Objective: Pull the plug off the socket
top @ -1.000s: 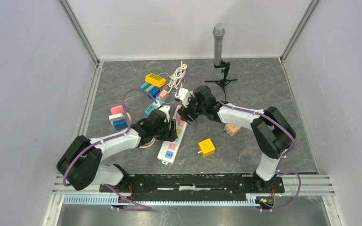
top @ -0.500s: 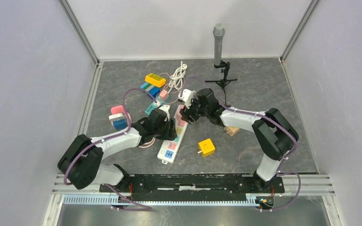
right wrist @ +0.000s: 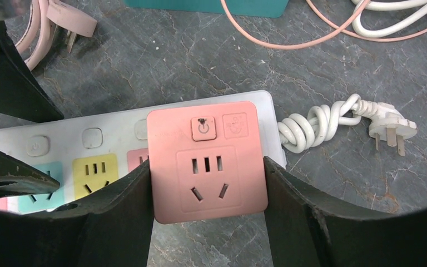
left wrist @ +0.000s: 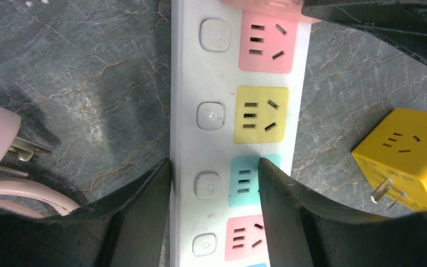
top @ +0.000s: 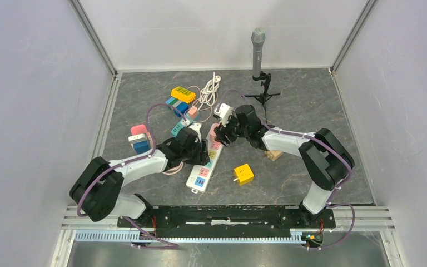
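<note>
A white power strip (top: 202, 173) with coloured sockets lies on the grey table; it also shows in the left wrist view (left wrist: 211, 83) and the right wrist view (right wrist: 89, 136). My left gripper (top: 202, 153) is shut on the strip: in the left wrist view (left wrist: 214, 161) one finger is at its left edge and the other over the teal socket. My right gripper (top: 223, 135) is shut on a pink cube plug (right wrist: 207, 161) over the strip's far end. Its prongs are hidden.
A yellow cube adapter (top: 243, 173) lies right of the strip. A wooden block (top: 274, 153) sits under the right arm. A coiled white cable (top: 208, 89), coloured blocks (top: 182, 93), pink and blue adapters (top: 139, 139) and a microphone stand (top: 257, 53) stand around.
My right gripper with the pink plug has shifted slightly right and away from the left arm. The left gripper has stayed on the strip.
</note>
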Controlling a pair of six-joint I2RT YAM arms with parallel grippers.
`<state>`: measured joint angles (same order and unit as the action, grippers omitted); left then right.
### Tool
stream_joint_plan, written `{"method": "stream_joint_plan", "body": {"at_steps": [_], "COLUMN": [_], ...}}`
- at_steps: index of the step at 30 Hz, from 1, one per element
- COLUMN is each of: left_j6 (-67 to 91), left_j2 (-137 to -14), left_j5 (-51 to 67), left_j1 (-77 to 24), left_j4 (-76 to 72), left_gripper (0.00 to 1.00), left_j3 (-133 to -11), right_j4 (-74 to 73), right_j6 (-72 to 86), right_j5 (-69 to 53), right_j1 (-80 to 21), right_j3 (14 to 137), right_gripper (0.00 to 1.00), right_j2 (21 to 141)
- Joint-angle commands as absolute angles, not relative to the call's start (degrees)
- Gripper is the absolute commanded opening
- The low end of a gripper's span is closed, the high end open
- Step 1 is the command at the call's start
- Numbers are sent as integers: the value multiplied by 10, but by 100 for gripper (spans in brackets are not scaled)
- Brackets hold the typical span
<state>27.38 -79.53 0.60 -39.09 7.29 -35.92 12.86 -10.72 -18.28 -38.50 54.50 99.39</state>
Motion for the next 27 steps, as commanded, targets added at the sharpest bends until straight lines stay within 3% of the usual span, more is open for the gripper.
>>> {"method": "stream_joint_plan", "body": {"at_steps": [1,9,17,27], "left_j6": [279,274,277,288], "left_j2": [-844,-846,-864,-863], "left_j5": [-16,-3,16,14], "left_j1": [-395,-395,-395,-396], "left_j4": [127,141,160,163], "left_gripper": [62,61,60,58], "left_j3": [-338,-348,-363,-355], "right_j4": [181,147,146,159], "right_j6": [-9,31,-148,-22], "right_j5": [-225,-229,-124,-254], "right_j1": [-396,-395,-429,-372], "right_j3": [575,599,540,567], "right_gripper": [0,0,0,0], "right_j2": [988,1009,962,969]}}
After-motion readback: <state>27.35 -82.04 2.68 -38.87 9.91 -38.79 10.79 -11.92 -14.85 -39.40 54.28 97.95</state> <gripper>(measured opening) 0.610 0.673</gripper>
